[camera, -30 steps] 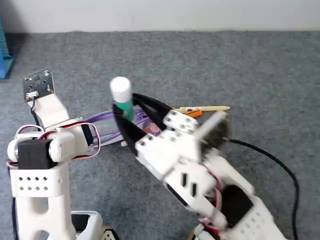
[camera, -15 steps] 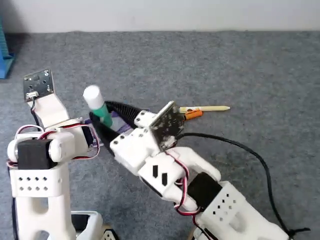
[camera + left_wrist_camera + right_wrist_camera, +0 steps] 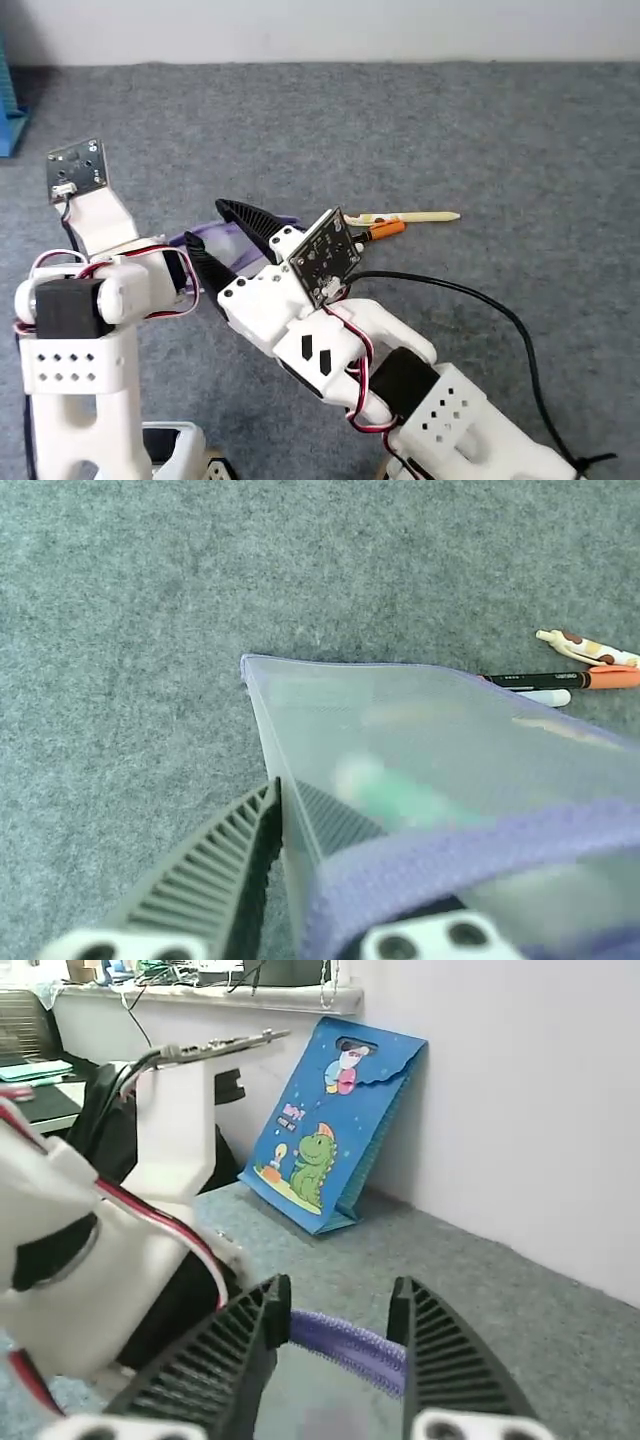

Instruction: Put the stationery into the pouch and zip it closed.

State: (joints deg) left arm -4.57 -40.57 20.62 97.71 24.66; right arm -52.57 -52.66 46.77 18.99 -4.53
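Clamping the clear pouch (image 3: 420,730) by its wall beside the purple zipper band (image 3: 450,855), the left gripper (image 3: 280,805) gripped it over the grey carpet (image 3: 120,630). A blurred green stick (image 3: 390,792) showed inside. The right gripper (image 3: 335,1310) hung above the pouch's mouth, fingers apart, holding nothing. Pens (image 3: 405,221) lay nearby on the carpet.

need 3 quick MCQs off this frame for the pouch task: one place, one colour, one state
1. Where is the green stick relative to the pouch? A) beside it B) inside it C) on top of it
2. Colour of the pouch's zipper band? A) purple B) red C) yellow
3. The right hand is: A) shut on the stick B) shut on the band C) open

Key: 1 B, the green shows through the pouch wall; 2 A, the band is purple in both wrist views; 3 C, its jaws stand apart, astride the band.
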